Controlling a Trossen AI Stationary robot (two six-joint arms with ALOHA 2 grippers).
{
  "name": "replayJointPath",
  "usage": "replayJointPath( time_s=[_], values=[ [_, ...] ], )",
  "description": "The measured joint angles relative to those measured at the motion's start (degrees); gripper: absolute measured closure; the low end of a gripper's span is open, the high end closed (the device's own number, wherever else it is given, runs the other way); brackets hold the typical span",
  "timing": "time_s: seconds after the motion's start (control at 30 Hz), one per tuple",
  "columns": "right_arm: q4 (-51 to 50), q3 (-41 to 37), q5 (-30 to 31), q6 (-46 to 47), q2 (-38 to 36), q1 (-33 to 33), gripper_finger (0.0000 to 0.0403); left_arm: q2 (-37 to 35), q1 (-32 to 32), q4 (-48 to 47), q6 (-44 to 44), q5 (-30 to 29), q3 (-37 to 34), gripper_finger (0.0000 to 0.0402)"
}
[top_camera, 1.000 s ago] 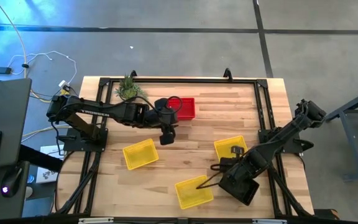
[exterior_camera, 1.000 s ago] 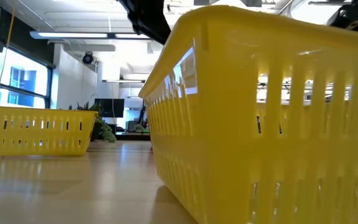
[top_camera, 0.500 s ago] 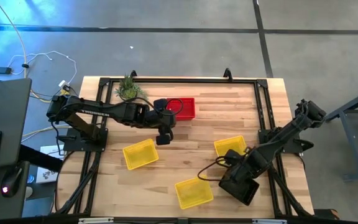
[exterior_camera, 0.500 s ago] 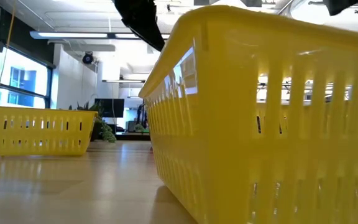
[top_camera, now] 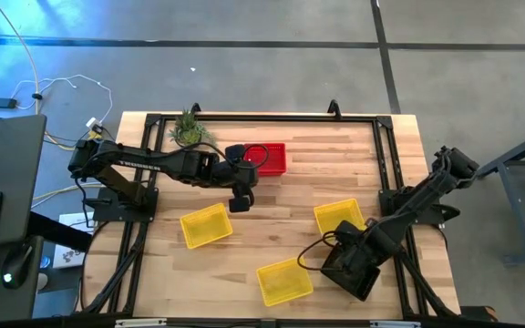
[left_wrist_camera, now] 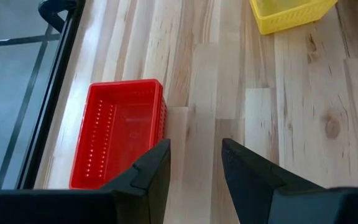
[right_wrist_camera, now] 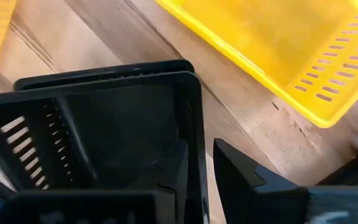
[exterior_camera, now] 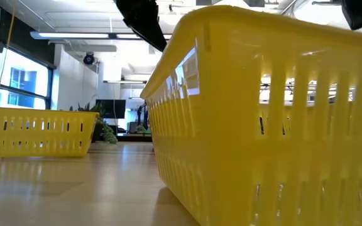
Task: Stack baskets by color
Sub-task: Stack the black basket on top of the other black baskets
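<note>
Yellow plastic fills the low view: the nearest yellow basket [exterior_camera: 263, 125] sits by the front edge of the desk [top_camera: 272, 219], on its own and with nothing nested in it. Just beside it, towards the right arm's side, the right gripper [right_wrist_camera: 199, 146] is over a black basket [right_wrist_camera: 104, 124]. Its fingers [right_wrist_camera: 247, 180] are set narrow over one wall, one inside and one outside. The wrist view shows a second dark rim close against the first, so my read is a nested black set, though how many I cannot tell. From above, that black set is under the gripper, and whether it touches the wood I cannot tell.

Further back, two more yellow baskets lie apart: one on the right [top_camera: 339, 216], near the black set, and one on the left [top_camera: 206, 225]. So yellow, I judge, is the colour not yet stacked.

Beyond those, the left gripper [top_camera: 240, 199] hangs over bare wood, fingers [left_wrist_camera: 157, 162] part open with nothing between them. The red basket [left_wrist_camera: 120, 130] stands just beside it, near the far rail, and looks finished. The little potted plant [top_camera: 188, 129] sits by the far edge.

The step in hand looks like reaching to grip a black basket. Next, the right arm needs a clear patch, away from the yellow rims on either side of it, and a flat set-down before letting go. The free left gripper is best placed for the left yellow basket. It would need one finger inside a wall, then a square drop into another yellow so the rims nest.
</note>
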Motion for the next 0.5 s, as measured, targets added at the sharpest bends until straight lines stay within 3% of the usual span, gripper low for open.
replayJointPath(
  time_s=[0.27,0.5],
  values=[
    [2.9,-2.6,-1.6,0.4,0.0,0.0,0.0342,0.0,0.0,-0.1,-0.4,0.0,0.0,0.0273],
    [2.8,-2.7,-2.8,-1.0,0.0,0.0,0.0396,0.0,0.0,-0.1,-0.4,0.0,0.0,0.0273]
  ],
)
